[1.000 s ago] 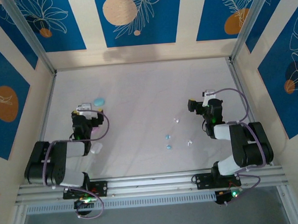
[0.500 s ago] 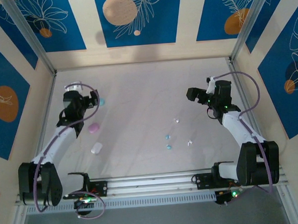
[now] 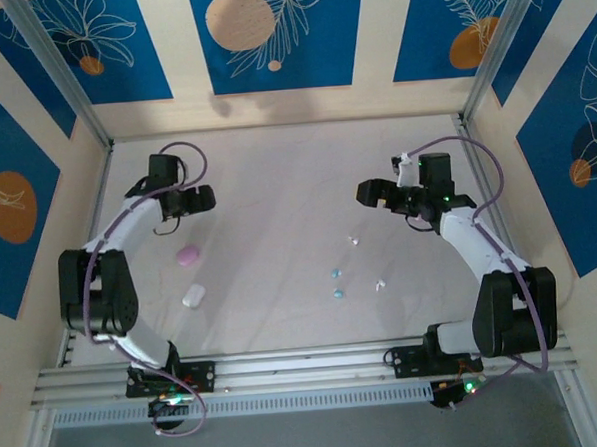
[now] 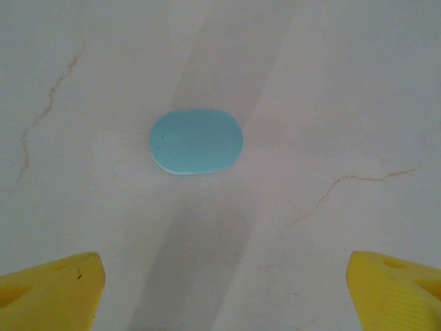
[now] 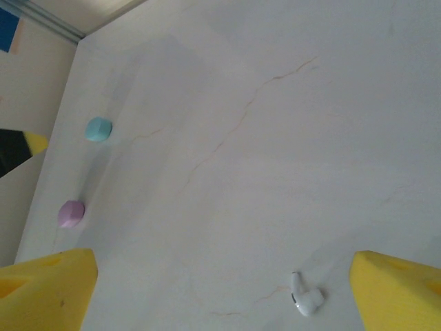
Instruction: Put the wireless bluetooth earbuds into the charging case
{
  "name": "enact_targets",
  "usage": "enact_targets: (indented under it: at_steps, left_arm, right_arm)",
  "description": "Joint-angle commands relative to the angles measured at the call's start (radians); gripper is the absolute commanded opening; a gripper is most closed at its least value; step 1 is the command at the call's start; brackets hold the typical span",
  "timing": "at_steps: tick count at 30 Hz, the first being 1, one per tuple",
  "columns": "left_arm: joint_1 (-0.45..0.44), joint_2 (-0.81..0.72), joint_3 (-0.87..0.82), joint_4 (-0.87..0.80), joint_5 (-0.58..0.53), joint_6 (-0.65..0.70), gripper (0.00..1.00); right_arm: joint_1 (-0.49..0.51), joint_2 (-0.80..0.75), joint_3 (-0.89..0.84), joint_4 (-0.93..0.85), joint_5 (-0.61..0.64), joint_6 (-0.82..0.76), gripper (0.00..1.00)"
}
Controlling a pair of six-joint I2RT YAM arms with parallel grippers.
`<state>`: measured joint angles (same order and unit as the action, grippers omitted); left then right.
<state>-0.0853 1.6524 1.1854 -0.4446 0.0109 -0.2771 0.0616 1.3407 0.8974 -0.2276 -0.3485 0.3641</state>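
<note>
A light blue oval charging case (image 4: 196,141) lies closed on the white table, just ahead of my left gripper (image 4: 224,296), which hangs open above it with nothing between its yellow fingertips (image 4: 48,293). My left gripper (image 3: 203,199) covers that case from above. A white earbud (image 5: 305,296) lies on the table near the right yellow finger of my open right gripper (image 5: 220,296). From above, my right gripper (image 3: 365,192) hovers behind a white earbud (image 3: 354,241). Two light blue earbuds (image 3: 335,273) (image 3: 338,293) and another white earbud (image 3: 379,283) lie nearer the front.
A pink case (image 3: 187,255) and a white case (image 3: 193,295) lie on the left half of the table, nearer than my left gripper. The blue case (image 5: 98,129) and pink case (image 5: 71,213) also appear far off to the left. Metal frame posts and patterned walls enclose the table.
Both arms have unfolded and reached away from their bases. The left gripper has moved back over the blue case. The right gripper has swung left toward the table's middle.
</note>
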Motion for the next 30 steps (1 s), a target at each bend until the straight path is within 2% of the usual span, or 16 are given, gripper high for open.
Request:
enact_targets:
  at_steps: [1, 8, 13, 16, 22, 30]
  left_arm:
    - [0.008, 0.078, 0.097, -0.137, -0.005, -0.008, 0.9]
    - [0.003, 0.286, 0.316, -0.269, -0.046, 0.028, 0.9]
    - [0.003, 0.382, 0.418, -0.308, -0.122, 0.015, 0.9]
    - [0.003, 0.433, 0.481, -0.339, -0.124, 0.01, 0.88]
    - [0.002, 0.498, 0.544, -0.352, -0.102, -0.007, 0.81]
    - [-0.002, 0.539, 0.574, -0.365, -0.103, -0.02, 0.81]
  right_arm:
    - [0.022, 0.015, 0.03, -0.054, -0.038, -0.008, 0.94]
    - [0.056, 0.021, 0.042, -0.099, -0.002, -0.015, 0.95]
    - [0.064, 0.012, 0.04, -0.128, 0.015, -0.009, 0.96]
    - [0.07, 0.003, 0.037, -0.14, 0.031, -0.008, 0.96]
    - [0.075, -0.011, 0.028, -0.153, 0.048, 0.005, 0.97]
    - [0.079, -0.017, 0.026, -0.159, 0.061, 0.009, 0.97]
